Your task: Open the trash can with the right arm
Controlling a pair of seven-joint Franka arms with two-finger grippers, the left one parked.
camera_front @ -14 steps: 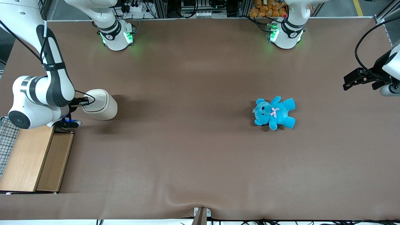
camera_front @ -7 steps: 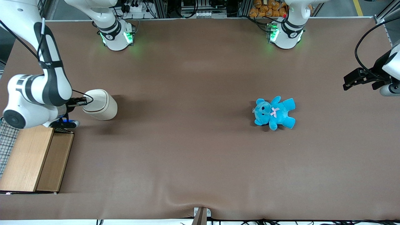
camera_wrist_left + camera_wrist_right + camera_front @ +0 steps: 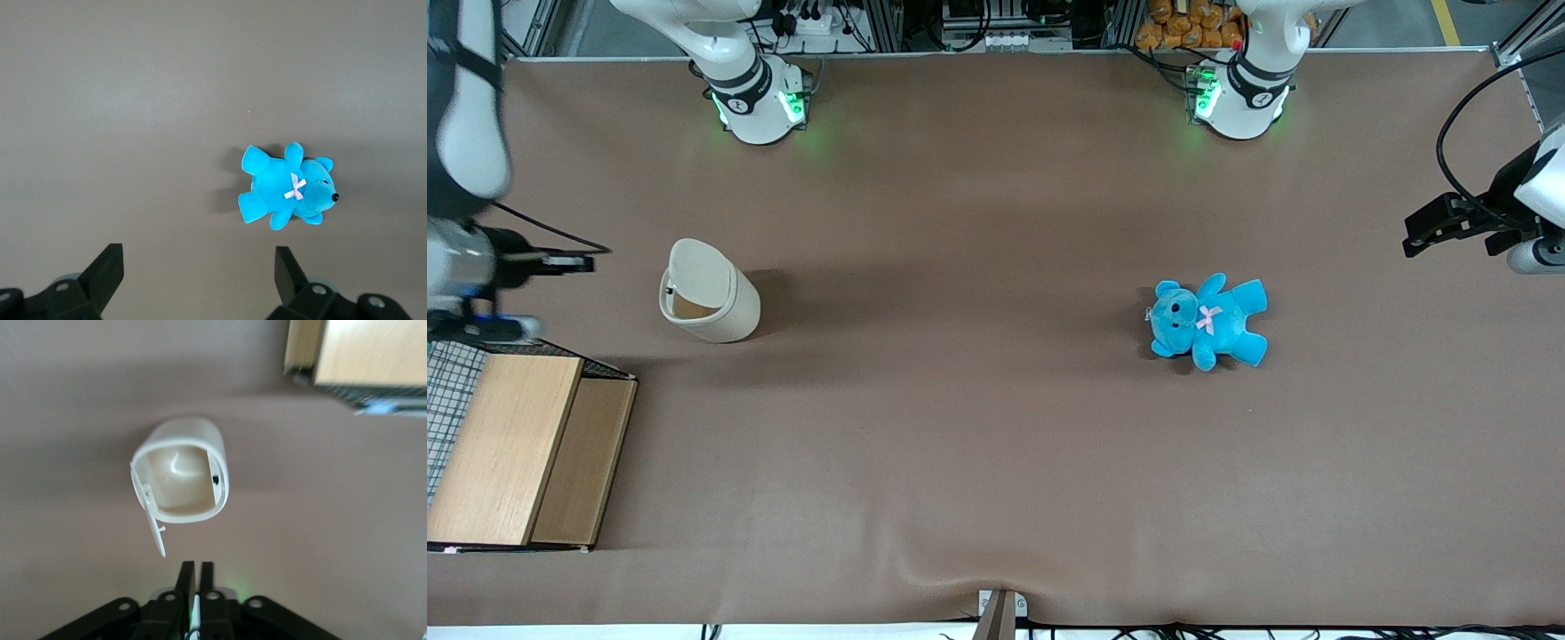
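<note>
- since the earlier frames your tool (image 3: 583,261) has pulled off the trash can (image 3: 710,302) toward the frame's left edge; lid (image 3: 694,269) now up.
- tool fingers pressed together, grasping nothing.
- trash can stands mid-left on the desk (image 3: 996,427); opening looks done, so just retreat.

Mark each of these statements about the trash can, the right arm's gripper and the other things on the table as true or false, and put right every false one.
1. The trash can's lid is flipped open. True.
2. The gripper is clamped on the lid. False: it is apart from the trash can, toward the working arm's end of the table, with its fingers together and holding nothing.
3. The blue teddy bear lies inside the trash can. False: it lies on the table, toward the parked arm's end.
4. The trash can stands upright on the table. True.
5. The wooden box is nearer to the front camera than the trash can. True.
</note>
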